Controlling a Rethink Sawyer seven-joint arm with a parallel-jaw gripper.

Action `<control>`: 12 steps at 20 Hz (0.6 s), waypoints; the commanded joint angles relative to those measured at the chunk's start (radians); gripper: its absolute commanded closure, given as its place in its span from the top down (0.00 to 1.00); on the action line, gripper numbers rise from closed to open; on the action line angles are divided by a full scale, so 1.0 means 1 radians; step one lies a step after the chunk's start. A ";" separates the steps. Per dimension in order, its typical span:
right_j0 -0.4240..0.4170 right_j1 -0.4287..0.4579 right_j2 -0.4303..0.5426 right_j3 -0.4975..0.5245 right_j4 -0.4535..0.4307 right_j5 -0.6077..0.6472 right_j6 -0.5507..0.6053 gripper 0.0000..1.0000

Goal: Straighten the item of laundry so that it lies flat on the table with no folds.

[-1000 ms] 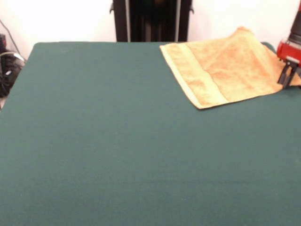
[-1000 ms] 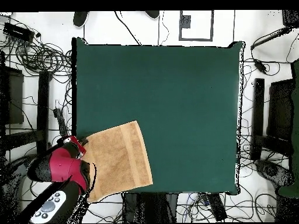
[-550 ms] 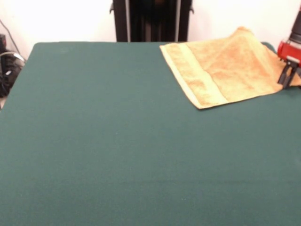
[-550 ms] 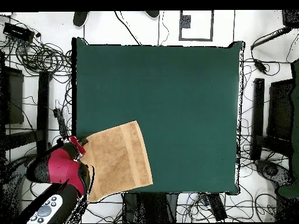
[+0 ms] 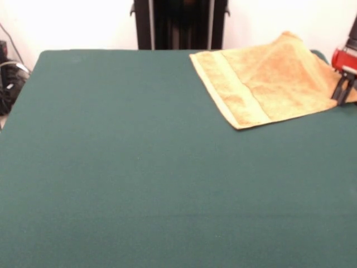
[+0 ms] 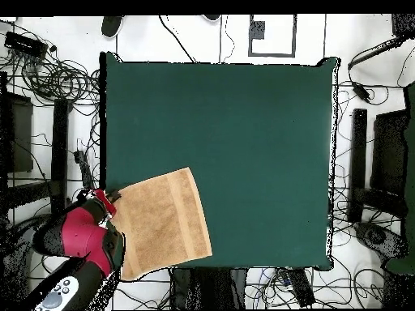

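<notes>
Lying spread in a single layer, the towel (image 5: pixel 268 78) looks close to flat, so the straightening seems mostly done; its pale woven band runs along the edge that faces the open middle of the tabletop (image 5: pixel 139 167), and no fold-over shows on that side; in the front view the sheet rises slightly toward its far corner, so it may not be resting fully down there, though I cannot tell for sure. In the overhead view the towel (image 6: pixel 162 223) sits skewed at one corner of the tabletop (image 6: pixel 243 121), and its outer edges reach the tabletop's rim and appear to pass a little beyond it; that overhang is, in my judgement, what is left, since a cloth hanging past the rim is not flat on the surface. The gripper (image 5: pixel 344 89) stands at the towel's outer edge, right beside the rim; two dark fingers (image 5: pixel 339 92) point down onto or just against the cloth there; whether they are clenched on the edge or released I cannot tell. The red arm (image 6: pixel 81 235) covers that edge from above, hiding any wrinkle beneath it.
</notes>
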 commanded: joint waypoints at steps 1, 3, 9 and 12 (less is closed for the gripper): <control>0.056 0.080 0.094 -0.160 0.115 0.127 0.366 0.00; 0.072 0.090 0.079 -0.171 0.127 0.145 0.387 0.00; 0.067 0.094 0.080 -0.180 0.119 0.182 0.374 0.00; 0.066 0.095 0.082 -0.182 0.118 0.200 0.387 0.00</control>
